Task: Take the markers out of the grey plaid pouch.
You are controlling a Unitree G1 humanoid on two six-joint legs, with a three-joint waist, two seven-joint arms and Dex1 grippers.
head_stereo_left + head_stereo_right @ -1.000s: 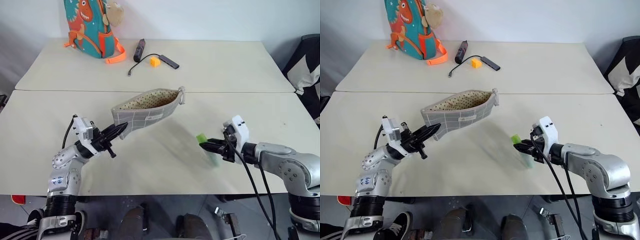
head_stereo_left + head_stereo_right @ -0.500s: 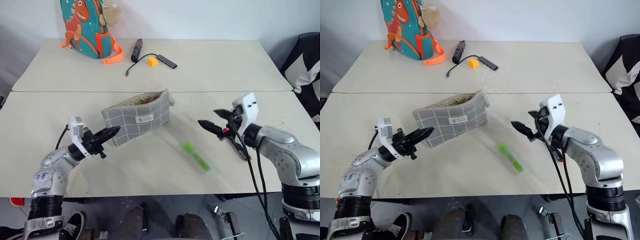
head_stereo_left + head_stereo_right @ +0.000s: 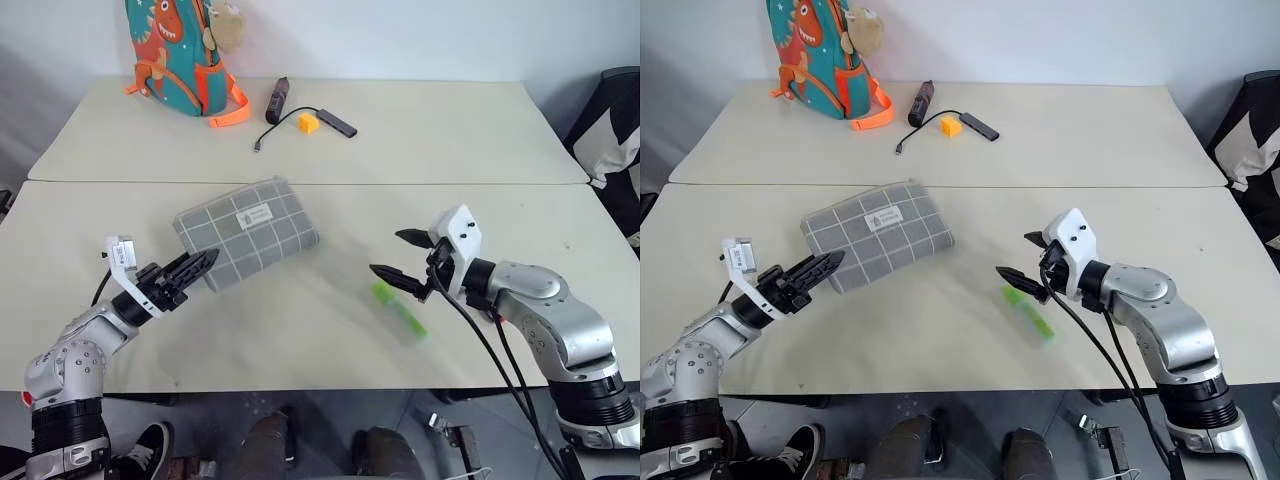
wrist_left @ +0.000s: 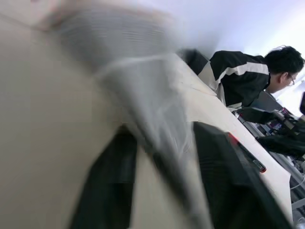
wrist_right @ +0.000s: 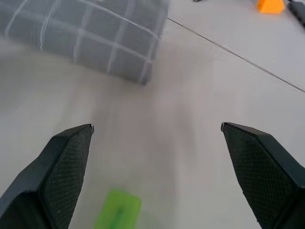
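Right wrist view showed your right gripper (image 5: 157, 129) with its jaws spread wide and nothing between them. The green marker (image 5: 117, 210) lay on the table (image 3: 300, 330) just beside the tips, at about 6 o'clock from them in the head view. Its long axis ran roughly from 11 to 5 o'clock, so jaws coming down on it would probably have needed to close across that line. That arm was plainly the nearer one; the marker was well apart from your left gripper (image 3: 195, 265).

On the left, the jaws stood parted, with the near corner of the grey plaid pouch (image 3: 245, 232) lying between the tips. The pouch was still up off the table at that corner, reaching away from that gripper toward 1 o'clock, with its label side up.

Bare tabletop separated pouch and marker, leaving open room at 9 o'clock of the marker. The table's front edge ran close by at 6 o'clock, so a nudge that way could have rolled the marker off. The dinosaur backpack (image 3: 178, 45) stood far off at 11 o'clock, clear of both arms.
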